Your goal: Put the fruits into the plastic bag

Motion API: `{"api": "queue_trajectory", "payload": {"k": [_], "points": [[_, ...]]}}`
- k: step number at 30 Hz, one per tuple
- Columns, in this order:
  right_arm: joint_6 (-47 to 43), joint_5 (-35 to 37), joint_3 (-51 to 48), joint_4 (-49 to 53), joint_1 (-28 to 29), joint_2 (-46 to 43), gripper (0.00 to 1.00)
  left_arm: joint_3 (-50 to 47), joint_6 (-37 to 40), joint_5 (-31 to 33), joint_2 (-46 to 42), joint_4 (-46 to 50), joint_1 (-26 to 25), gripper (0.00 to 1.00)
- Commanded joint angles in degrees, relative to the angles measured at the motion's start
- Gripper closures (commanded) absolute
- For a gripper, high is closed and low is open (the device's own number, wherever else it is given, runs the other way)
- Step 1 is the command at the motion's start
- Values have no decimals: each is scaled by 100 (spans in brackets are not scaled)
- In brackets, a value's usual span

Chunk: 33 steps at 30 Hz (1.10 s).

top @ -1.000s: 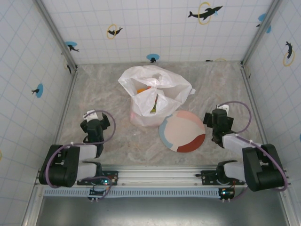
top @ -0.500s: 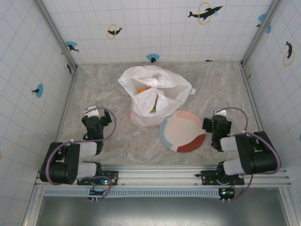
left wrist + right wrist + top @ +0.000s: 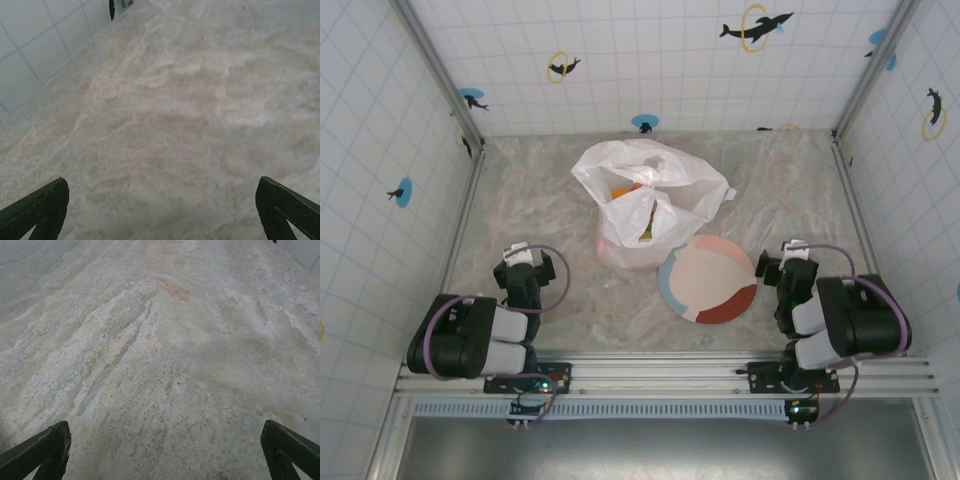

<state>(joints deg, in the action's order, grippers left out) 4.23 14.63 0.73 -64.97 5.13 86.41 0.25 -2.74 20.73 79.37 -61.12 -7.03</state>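
While fruits (image 3: 622,189) are seen inside the bag (image 3: 692,190), left gripper (image 3: 161,185) and right gripper (image 3: 165,426) are spread wide, nothing grabbed.

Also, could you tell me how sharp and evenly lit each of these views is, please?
Top external: sharp and evenly lit, with only faint shadow under the plastic bag. Left wrist: the table looks hazy and soft throughout. Right wrist: near table grain crisp, far end softer.
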Motion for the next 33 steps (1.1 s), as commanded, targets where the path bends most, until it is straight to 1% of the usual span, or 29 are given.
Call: {"api": "queue_trajectory", "payload": {"k": [1,2,3,4,5,6,7,8,10,12,33], "points": [[-101,-132,-272,-1053,-31,43,0,-177,181,-361,269,-1189,192,2],[-74,-202,-171,-756,-58,-26,0,-269,127,-480,475,-1627,275,2],[-117,-292,-181,-939,-69,62,0,-313,-14,-704,620,-1812,446,2],[-100,-307,-213,-1051,-81,98,0,-244,-84,-851,754,-1732,549,3],[-96,-312,-187,-941,-85,69,0,-164,-79,-956,875,-1850,571,3],[-83,-342,-118,-716,-97,20,0,-113,-145,-1120,793,-1498,653,3],[-56,-407,-116,-755,-144,48,0,-47,-152,-1185,708,-1225,685,2],[-14,-461,-102,-794,-188,73,0,-70,-154,-1179,775,-1441,695,2],[-7,-498,-74,-663,-215,28,0,-41,-153,-1193,730,-1256,702,2],[-10,-494,-85,-712,-213,46,0,-67,-152,-1177,764,-1361,703,2],[-40,-387,-102,-722,-155,34,0,-62,-141,-1183,744,-1325,700,2]]}}
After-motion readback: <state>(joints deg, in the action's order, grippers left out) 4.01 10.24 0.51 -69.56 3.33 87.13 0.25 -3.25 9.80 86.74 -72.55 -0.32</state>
